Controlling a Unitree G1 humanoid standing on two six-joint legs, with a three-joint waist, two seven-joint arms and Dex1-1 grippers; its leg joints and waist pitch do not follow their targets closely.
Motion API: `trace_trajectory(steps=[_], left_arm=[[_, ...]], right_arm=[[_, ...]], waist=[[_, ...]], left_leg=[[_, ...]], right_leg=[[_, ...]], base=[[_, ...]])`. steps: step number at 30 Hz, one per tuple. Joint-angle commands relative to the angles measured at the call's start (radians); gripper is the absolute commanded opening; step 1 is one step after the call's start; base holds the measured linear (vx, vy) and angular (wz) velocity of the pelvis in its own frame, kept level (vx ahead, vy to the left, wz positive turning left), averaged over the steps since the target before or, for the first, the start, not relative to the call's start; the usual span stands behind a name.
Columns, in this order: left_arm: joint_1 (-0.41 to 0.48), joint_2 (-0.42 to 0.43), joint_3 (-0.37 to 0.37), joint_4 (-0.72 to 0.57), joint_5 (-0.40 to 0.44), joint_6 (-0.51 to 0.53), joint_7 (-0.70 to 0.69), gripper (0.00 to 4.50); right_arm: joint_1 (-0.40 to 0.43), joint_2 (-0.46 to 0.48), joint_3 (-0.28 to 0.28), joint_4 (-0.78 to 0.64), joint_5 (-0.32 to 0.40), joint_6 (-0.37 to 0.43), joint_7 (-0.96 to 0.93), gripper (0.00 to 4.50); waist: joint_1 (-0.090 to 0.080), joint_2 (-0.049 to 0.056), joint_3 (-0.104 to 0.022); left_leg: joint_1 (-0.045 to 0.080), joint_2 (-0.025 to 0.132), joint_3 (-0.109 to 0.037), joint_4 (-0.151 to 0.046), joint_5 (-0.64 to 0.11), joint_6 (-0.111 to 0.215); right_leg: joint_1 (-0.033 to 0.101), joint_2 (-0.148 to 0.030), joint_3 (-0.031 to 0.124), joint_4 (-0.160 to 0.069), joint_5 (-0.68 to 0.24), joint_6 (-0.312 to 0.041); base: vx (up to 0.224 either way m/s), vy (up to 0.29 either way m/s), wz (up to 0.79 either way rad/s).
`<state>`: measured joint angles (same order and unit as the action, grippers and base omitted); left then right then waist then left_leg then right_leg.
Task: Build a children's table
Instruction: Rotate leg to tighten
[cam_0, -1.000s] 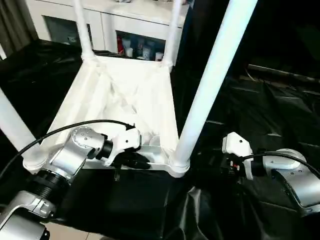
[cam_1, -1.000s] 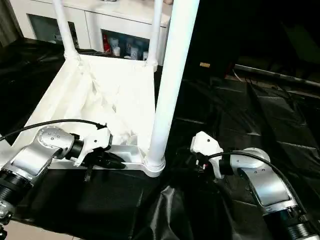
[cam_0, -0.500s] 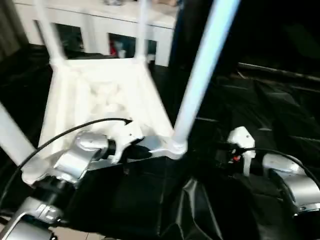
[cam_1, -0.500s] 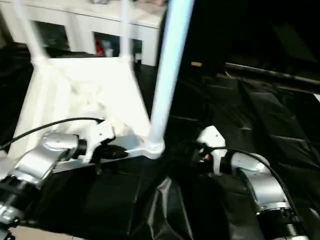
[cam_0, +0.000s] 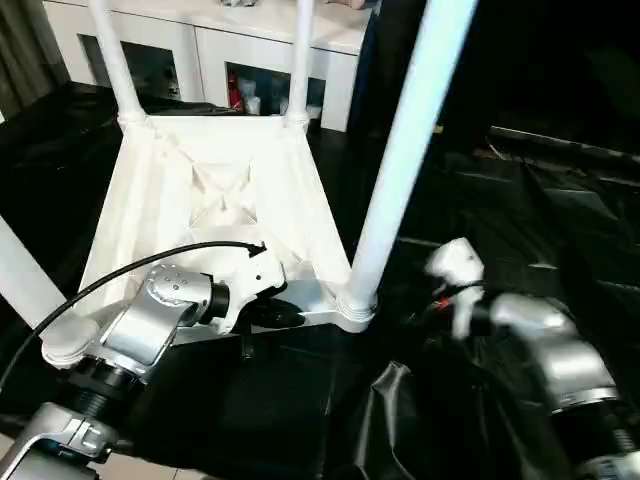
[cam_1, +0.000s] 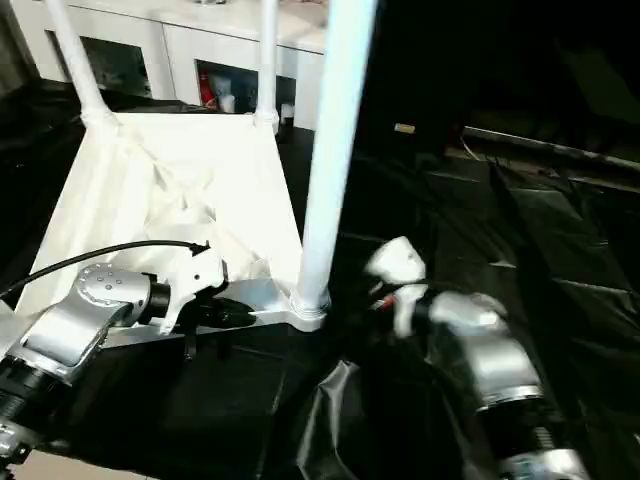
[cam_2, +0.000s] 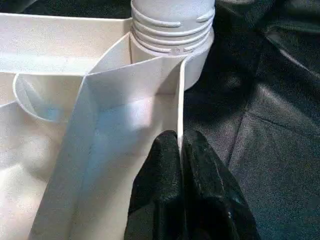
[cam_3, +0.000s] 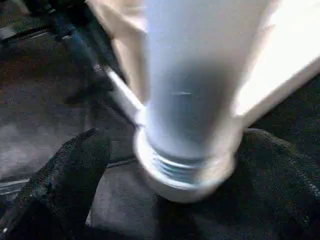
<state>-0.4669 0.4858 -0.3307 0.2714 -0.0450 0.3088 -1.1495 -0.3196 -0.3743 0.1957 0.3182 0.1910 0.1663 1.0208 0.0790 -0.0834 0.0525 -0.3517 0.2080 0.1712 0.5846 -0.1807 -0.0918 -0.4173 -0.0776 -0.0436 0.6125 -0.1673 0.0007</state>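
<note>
Your children's table (cam_0: 225, 190) is lying upside down on the black sheet (cam_0: 560, 220), its legs pointing up, with the nearest leg (cam_0: 400, 170) seated in the corner socket (cam_0: 355, 308) at about 5 o'clock of the top. Your left gripper (cam_2: 181, 150) is pinching a thin rib of the near rim between its fingers (cam_2: 160, 170). Your right gripper (cam_3: 165, 170) is sitting at 3 o'clock of that socket, its fingers (cam_3: 75, 170) spread wide on either side of the leg's base, gripping nothing.

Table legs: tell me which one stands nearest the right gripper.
The near-right leg, the thick one rising from the corner socket beside the right gripper. The other legs stand at the far corners and the left edge.
</note>
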Motion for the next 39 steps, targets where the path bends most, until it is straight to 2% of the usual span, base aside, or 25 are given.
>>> trace_trajectory(steps=[1, 3, 8, 14, 16, 18, 26, 32, 35, 36, 39], left_arm=[[0.011, -0.019, -0.01, 0.012, -0.033, 0.005, -0.017, 0.0], [0.01, -0.018, -0.01, 0.009, -0.032, 0.008, -0.024, 0.0], [0.01, -0.017, -0.008, 0.01, -0.031, 0.01, -0.032, 0.0], [0.012, -0.014, -0.006, 0.009, -0.032, 0.011, -0.036, 0.0], [0.011, -0.012, -0.005, 0.01, -0.031, 0.011, -0.036, 0.0], [0.011, -0.012, -0.003, 0.011, -0.03, 0.011, -0.034, 0.0], [0.012, -0.008, 0.0, 0.008, -0.03, 0.016, -0.041, 0.0], [0.016, 0.0, -0.003, 0.005, -0.029, 0.022, -0.047, 0.0], [0.018, -0.002, -0.002, 0.005, -0.028, 0.029, -0.04, 0.0], [0.013, -0.021, 0.001, 0.013, -0.02, 0.044, -0.006, 0.0], [-0.001, -0.052, 0.002, 0.036, -0.001, 0.052, 0.05, 0.0]], right_arm=[[-0.017, -0.015, -0.002, 0.01, -0.011, -0.005, 0.016, 4.45], [-0.029, -0.01, -0.002, 0.03, -0.019, -0.016, 0.013, 4.45], [-0.057, 0.01, -0.015, 0.063, -0.008, -0.024, -0.015, 4.45], [-0.07, 0.019, -0.014, 0.085, -0.015, -0.027, -0.011, 4.45], [-0.082, 0.023, -0.008, 0.11, -0.022, -0.037, -0.015, 4.19], [-0.087, 0.027, -0.007, 0.119, -0.02, -0.037, -0.012, 4.08], [-0.098, 0.037, -0.006, 0.145, -0.013, -0.041, -0.001, 3.39], [-0.095, 0.048, -0.015, 0.166, -0.01, -0.045, -0.012, 2.93], [-0.086, 0.071, -0.039, 0.167, 0.003, -0.046, -0.051, 2.86], [-0.07, 0.102, -0.062, 0.167, 0.011, -0.038, -0.111, 2.83], [-0.058, 0.138, -0.083, 0.169, 0.015, -0.029, -0.182, 2.81]], waist=[[0.004, 0.0, -0.055], [0.004, -0.001, -0.056], [0.005, -0.001, -0.056], [0.008, -0.003, -0.059], [0.008, -0.005, -0.057], [0.008, -0.003, -0.057], [0.009, -0.005, -0.057], [0.007, -0.001, -0.056], [0.005, 0.0, -0.056], [0.004, 0.0, -0.056], [-0.001, 0.001, -0.053]], left_leg=[[0.0, 0.017, 0.001, -0.073, -0.278, 0.013], [-0.005, 0.016, -0.001, -0.074, -0.28, 0.007], [-0.001, 0.014, 0.001, -0.073, -0.274, 0.005], [-0.002, 0.015, 0.004, -0.071, -0.243, 0.013], [-0.001, 0.015, 0.004, -0.071, -0.257, 0.01], [-0.001, 0.015, 0.002, -0.072, -0.263, 0.009], [-0.002, 0.016, 0.003, -0.072, -0.255, 0.011], [-0.001, 0.016, 0.002, -0.074, -0.264, 0.007], [-0.002, 0.015, 0.0, -0.075, -0.279, 0.001], [-0.002, 0.015, 0.0, -0.075, -0.279, -0.001], [-0.002, 0.013, -0.003, -0.079, -0.302, -0.016]], right_leg=[[0.044, -0.05, 0.031, -0.082, -0.39, -0.144], [0.047, -0.049, 0.031, -0.081, -0.394, -0.137], [0.044, -0.05, 0.032, -0.083, -0.394, -0.139], [0.047, -0.048, 0.032, -0.075, -0.318, -0.163], [0.046, -0.05, 0.032, -0.078, -0.356, -0.157], [0.045, -0.05, 0.032, -0.079, -0.374, -0.15], [0.045, -0.05, 0.032, -0.078, -0.357, -0.152], [0.044, -0.05, 0.032, -0.079, -0.368, -0.152], [0.045, -0.05, 0.032, -0.081, -0.386, -0.146], [0.045, -0.051, 0.032, -0.082, -0.389, -0.145], [0.042, -0.049, 0.03, -0.089, -0.449, -0.124]], base=[[0.0, 0.0, 0.0], [0.0, 0.0, 0.0], [0.0, 0.0, 0.0], [0.0, 0.0, 0.0], [0.0, 0.0, 0.0], [0.0, 0.0, 0.0], [0.0, 0.0, 0.0], [0.0, 0.0, 0.0], [0.0, 0.0, 0.0], [0.0, 0.0, 0.0], [0.0, 0.0, 0.0]])
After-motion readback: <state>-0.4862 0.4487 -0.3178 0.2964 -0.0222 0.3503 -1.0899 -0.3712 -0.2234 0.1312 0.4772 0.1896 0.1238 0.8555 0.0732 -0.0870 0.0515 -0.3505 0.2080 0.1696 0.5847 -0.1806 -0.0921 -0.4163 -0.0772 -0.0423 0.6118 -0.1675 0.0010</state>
